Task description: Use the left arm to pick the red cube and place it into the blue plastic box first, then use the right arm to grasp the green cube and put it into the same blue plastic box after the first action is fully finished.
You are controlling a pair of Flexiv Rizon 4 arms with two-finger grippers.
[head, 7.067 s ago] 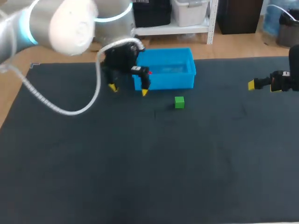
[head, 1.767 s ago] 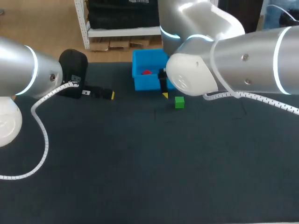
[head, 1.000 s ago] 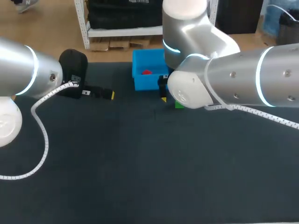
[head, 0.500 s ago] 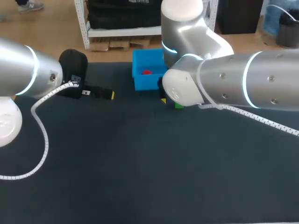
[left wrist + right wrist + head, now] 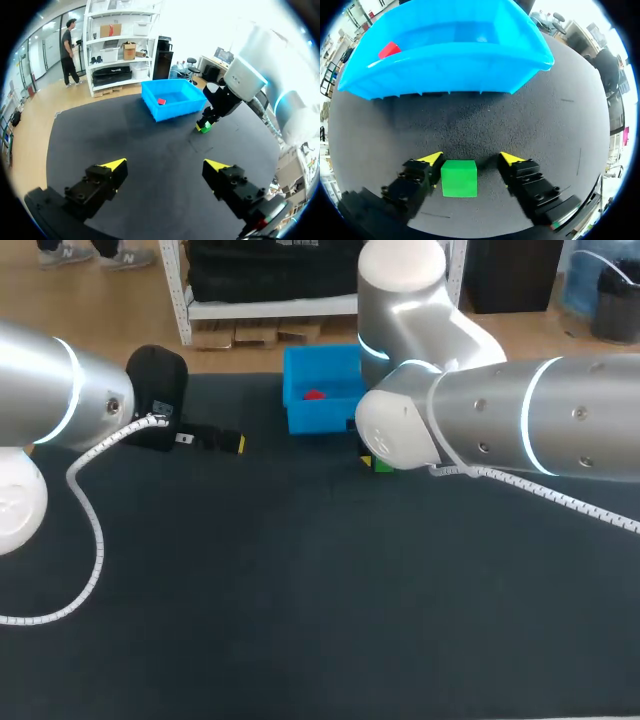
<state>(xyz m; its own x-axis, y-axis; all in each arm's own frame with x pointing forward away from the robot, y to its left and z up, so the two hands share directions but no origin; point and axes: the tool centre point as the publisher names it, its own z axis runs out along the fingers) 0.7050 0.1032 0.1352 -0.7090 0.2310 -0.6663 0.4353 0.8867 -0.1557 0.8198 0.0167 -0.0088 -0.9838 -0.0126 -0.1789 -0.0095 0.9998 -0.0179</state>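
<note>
Black mat (image 5: 560, 130), green cube (image 5: 459, 178) square inside right gripper (image 5: 471, 158)

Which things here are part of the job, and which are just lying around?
Job:
- red cube, in the blue box
- green cube, between the open right gripper fingers
- left gripper, open, holding nothing

Just there:
- black mat
- white cable on the left arm

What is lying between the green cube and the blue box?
Nothing: in the right wrist view, only bare table separates the green cube from the blue box.
</note>
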